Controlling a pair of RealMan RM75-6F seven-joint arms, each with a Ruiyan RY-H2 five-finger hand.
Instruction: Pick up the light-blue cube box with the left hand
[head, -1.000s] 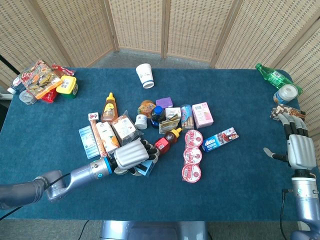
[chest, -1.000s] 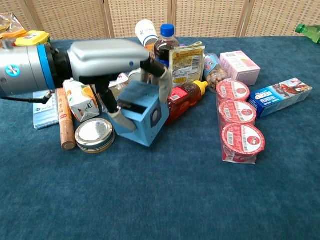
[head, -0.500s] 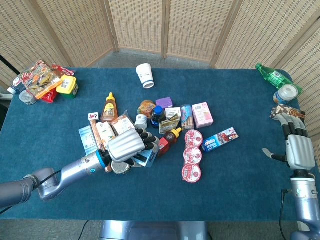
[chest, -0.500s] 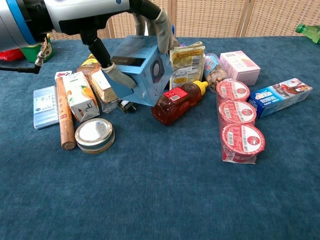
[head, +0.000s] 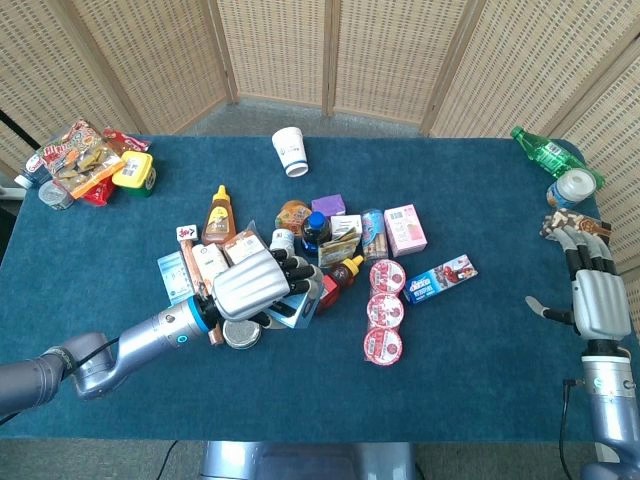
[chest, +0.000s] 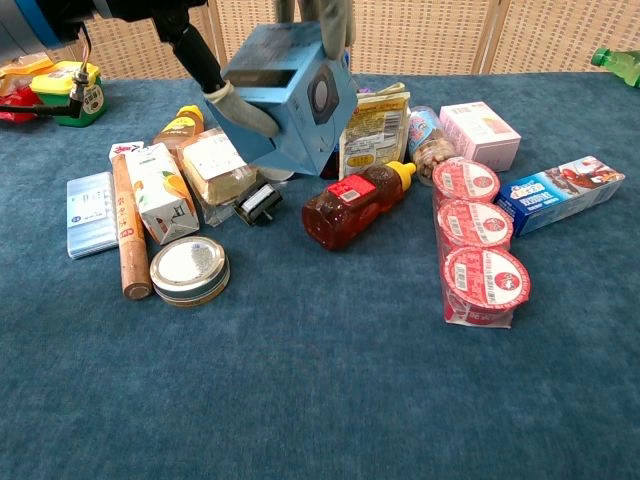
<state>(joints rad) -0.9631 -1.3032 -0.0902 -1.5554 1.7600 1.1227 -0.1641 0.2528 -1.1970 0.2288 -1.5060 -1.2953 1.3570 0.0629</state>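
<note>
The light-blue cube box (chest: 290, 95) hangs above the table, tilted, with a dark slot on one face and a round mark on another. My left hand (head: 250, 285) grips it from above, thumb (chest: 240, 110) against the near face and fingers over the far side; in the head view only a corner of the box (head: 298, 305) shows under the hand. My right hand (head: 598, 298) stays at the table's right edge, fingers spread, holding nothing.
Under the lifted box lie a red sauce bottle (chest: 355, 205), a round tin lid (chest: 188, 268), a juice carton (chest: 165, 192), a wooden stick (chest: 125, 235) and a small black clip (chest: 258, 203). Three red-lidded cups (chest: 480, 245) and a pink box (chest: 478, 133) sit to the right.
My left hand has raised the light-blue box off the table, higher in each frame, uncovering the tin lid and the items beneath. The right hand has not moved.
</note>
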